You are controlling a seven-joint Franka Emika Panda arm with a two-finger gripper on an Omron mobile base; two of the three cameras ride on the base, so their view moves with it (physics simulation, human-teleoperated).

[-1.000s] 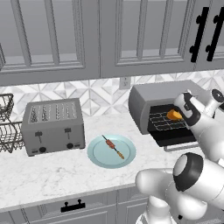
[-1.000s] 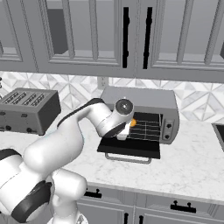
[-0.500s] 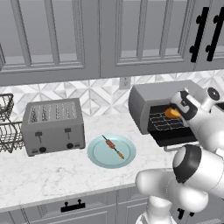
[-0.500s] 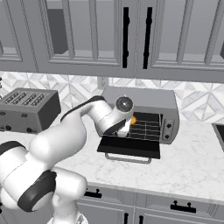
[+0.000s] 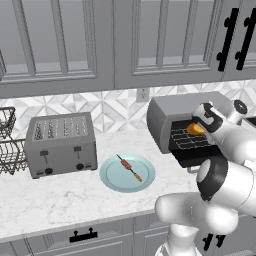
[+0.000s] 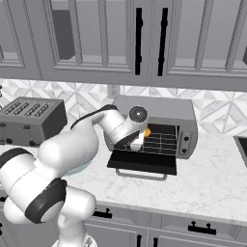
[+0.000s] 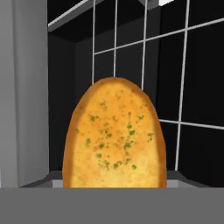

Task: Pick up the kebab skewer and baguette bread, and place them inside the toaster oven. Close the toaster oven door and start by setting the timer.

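Gripper (image 6: 140, 140) at the open toaster oven (image 5: 172, 117) mouth, apparently grasping the baguette bread (image 7: 114, 135) over the rack; kebab skewer (image 5: 129, 168) lies mid-plate (image 5: 112, 182) on the bench (image 5: 60, 200).

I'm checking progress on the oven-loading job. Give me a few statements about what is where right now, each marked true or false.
1. The skewer lies on the plate. True.
2. The oven door is shut. False: it hangs open.
3. The baguette is at the oven opening, over the wire rack. True.
4. The toaster stands right of the plate. False: it stands to its left in the left base view.
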